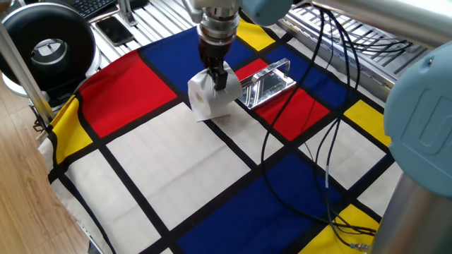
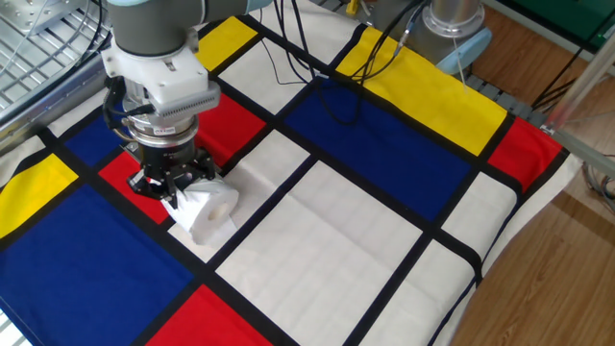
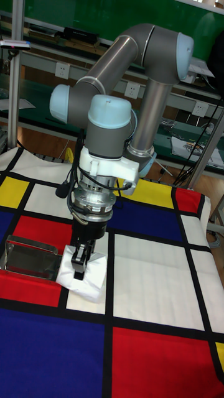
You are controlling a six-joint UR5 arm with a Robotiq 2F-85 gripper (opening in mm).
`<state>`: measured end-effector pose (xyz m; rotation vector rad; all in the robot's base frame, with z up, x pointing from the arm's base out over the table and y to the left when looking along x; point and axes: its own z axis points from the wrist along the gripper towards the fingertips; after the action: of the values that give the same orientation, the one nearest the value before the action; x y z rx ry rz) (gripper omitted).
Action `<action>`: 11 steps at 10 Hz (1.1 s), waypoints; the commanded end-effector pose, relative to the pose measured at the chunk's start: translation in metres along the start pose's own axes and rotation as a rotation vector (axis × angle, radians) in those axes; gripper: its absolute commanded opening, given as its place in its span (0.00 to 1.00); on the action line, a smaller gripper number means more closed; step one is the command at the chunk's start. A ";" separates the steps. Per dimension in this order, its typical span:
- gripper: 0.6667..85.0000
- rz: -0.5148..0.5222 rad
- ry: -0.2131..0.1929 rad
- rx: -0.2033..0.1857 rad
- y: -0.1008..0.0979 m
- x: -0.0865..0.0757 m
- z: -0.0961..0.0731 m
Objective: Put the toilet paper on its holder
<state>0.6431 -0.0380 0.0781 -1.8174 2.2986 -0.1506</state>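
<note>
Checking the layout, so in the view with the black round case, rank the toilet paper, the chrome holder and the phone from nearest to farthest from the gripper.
1. toilet paper, in the gripper's jaws.
2. holder, just beside it on the red patch.
3. phone, off the cloth at the table's far edge.

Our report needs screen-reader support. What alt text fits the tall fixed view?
A grey robot arm's gripper is shut on a white toilet paper roll just above a colour-block cloth, beside a shiny chrome holder.

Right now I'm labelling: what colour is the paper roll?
White; the paper roll shows best in the other fixed view.
</note>
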 end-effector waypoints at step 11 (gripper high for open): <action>0.01 0.063 -0.002 -0.018 0.010 0.028 0.005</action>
<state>0.6284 -0.0628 0.0667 -1.7938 2.3364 -0.1331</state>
